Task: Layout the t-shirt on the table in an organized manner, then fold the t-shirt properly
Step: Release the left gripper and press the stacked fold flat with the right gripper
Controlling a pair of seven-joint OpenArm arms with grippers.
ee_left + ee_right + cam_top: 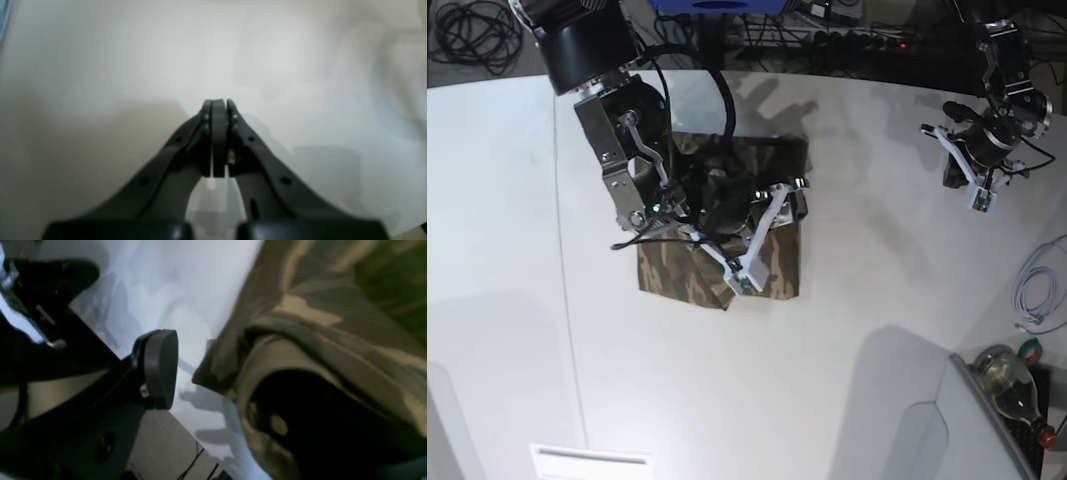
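The camouflage t-shirt (677, 275) lies as a folded rectangle on the white table (877, 300), left of centre. My right gripper (762, 238) hovers low over the shirt's right half, open. In the right wrist view the right gripper (217, 373) has one dark pad (160, 368) over bare table, while a fold of the t-shirt (333, 323) drapes against the other finger. Its jaws stand wide apart, gripping nothing. My left gripper (977, 195) hangs at the far right, away from the shirt. In the left wrist view this gripper (218, 101) is shut and empty over the table (100, 66).
A thin dark seam (562, 250) runs down the table's left part. Cables (467, 30) and a power strip lie behind the back edge. A white cord (1032, 290), a bottle (1002, 375) and a grey panel (987, 430) sit at the right front corner.
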